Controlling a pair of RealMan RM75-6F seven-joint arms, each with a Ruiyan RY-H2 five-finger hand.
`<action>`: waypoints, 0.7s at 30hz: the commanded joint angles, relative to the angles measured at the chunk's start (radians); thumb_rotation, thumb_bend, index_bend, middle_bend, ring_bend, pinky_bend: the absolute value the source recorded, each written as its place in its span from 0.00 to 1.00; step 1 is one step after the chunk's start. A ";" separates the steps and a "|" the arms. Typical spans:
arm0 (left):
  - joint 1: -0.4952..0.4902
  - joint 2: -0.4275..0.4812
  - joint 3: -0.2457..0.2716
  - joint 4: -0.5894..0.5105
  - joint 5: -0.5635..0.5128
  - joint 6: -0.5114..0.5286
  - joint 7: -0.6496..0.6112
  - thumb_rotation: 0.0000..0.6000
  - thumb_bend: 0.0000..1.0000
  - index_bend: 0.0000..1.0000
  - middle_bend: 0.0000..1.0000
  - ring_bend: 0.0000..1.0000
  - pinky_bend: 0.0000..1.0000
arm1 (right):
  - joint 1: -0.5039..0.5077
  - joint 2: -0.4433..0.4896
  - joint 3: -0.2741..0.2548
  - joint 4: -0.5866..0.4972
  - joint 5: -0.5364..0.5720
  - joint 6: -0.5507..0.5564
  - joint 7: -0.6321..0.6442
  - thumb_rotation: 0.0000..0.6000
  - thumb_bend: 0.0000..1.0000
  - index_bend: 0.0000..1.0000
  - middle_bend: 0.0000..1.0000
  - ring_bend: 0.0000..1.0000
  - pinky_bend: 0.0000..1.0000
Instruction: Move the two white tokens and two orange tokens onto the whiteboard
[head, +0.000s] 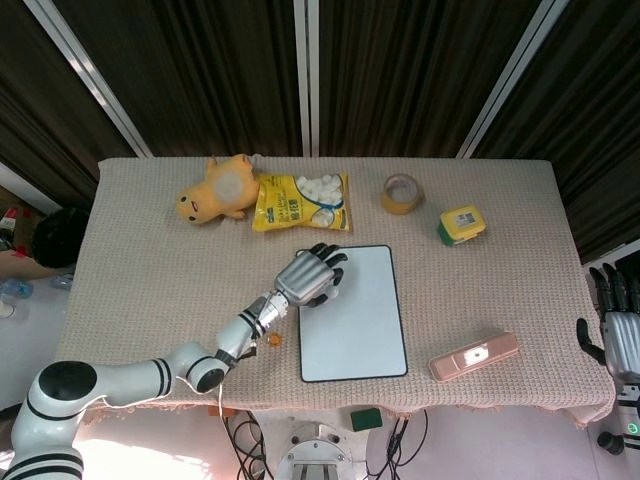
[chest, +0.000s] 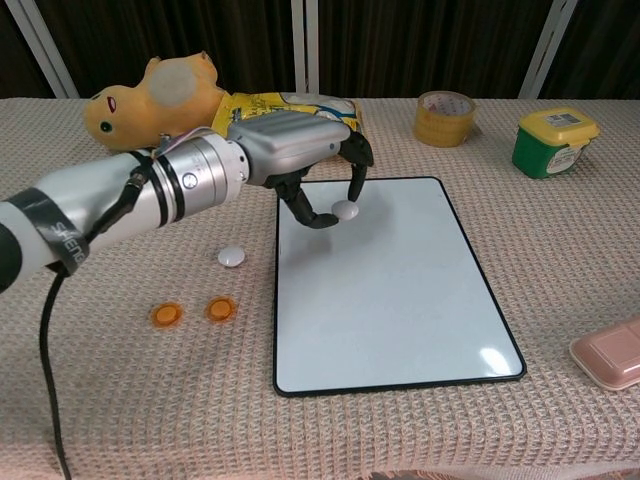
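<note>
1. Pinching a white token (chest: 345, 210) between thumb and fingertip, the left hand (chest: 300, 150) is hovering over the upper left part of the whiteboard (chest: 400, 300); the remaining fingers are curling downward. In the head view the same left hand (head: 310, 274) is overlapping the upper left corner of the whiteboard (head: 355, 320).
2. Lying on the desk (chest: 120, 400), just left of the whiteboard, is the second white token (chest: 231, 257), apart from the hand.
3. Sitting side by side on the desk below that token are the two orange tokens (chest: 167, 315) and (chest: 220, 309), both off the whiteboard.
4. Showing at the right edge of the head view, beyond the desk, the right hand (head: 620, 335) is holding nothing, with its fingers pointing upward and slightly apart.
5. Resting along the far edge of the desk are a yellow plush toy (chest: 150, 100), a yellow snack bag (chest: 300, 125), a tape roll (chest: 444, 118) and a green container with a yellow lid (chest: 555, 142).
6. Lying near the right front edge is a pink case (chest: 610, 355).
</note>
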 joint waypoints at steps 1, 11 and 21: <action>-0.035 -0.039 -0.016 0.041 -0.023 -0.019 -0.013 1.00 0.29 0.55 0.19 0.09 0.16 | -0.001 0.000 0.003 0.002 0.005 -0.001 0.004 1.00 0.48 0.00 0.00 0.00 0.00; -0.046 -0.043 0.002 0.068 -0.053 0.005 0.016 1.00 0.28 0.22 0.17 0.08 0.15 | 0.002 -0.005 0.006 0.012 0.014 -0.010 0.009 1.00 0.48 0.00 0.00 0.00 0.00; 0.038 0.084 0.065 -0.102 -0.098 0.066 0.086 1.00 0.28 0.26 0.16 0.08 0.15 | 0.005 -0.013 0.002 0.007 0.003 -0.011 -0.002 1.00 0.48 0.00 0.00 0.00 0.00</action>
